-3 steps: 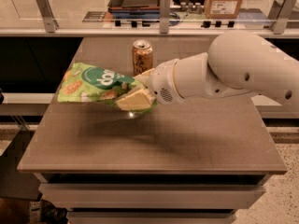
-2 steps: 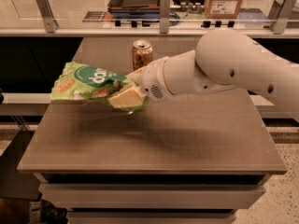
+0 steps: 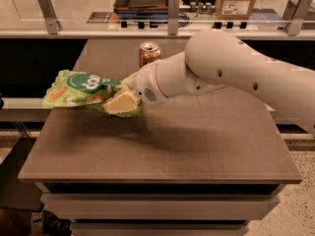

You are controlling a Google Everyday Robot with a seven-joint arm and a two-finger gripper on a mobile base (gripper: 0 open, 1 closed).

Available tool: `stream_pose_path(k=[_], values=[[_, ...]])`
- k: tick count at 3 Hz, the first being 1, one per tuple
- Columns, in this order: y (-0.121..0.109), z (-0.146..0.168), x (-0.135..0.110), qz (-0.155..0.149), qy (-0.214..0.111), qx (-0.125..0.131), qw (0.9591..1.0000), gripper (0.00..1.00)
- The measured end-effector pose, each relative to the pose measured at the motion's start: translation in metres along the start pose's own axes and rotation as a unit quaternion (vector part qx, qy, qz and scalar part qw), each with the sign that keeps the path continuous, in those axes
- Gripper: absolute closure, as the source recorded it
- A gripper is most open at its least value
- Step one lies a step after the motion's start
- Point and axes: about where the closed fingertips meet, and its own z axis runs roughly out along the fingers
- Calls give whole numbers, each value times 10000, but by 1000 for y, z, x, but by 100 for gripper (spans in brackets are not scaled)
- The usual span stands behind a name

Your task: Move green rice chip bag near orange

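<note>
The green rice chip bag [image 3: 78,90] is light green with a dark-green round logo. It hangs in the air over the table's left edge. My gripper [image 3: 122,98] is shut on the bag's right end, with a cream-coloured finger [image 3: 120,103] across it. The white arm reaches in from the right. The orange is not in view; it may be hidden behind the arm.
A gold-brown drink can [image 3: 149,54] stands at the back of the brown table [image 3: 162,141], just behind my wrist. A glass-railed counter [image 3: 147,31] runs behind the table. A cardboard box [image 3: 236,1] sits beyond it.
The gripper has carried the bag further left, from over the table's back left part to its left edge. The can has not moved.
</note>
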Motion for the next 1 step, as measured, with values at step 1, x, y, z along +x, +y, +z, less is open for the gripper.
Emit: stream_pose_path(k=[1], values=[[-3,10,4,167,140,-93,9997,87]])
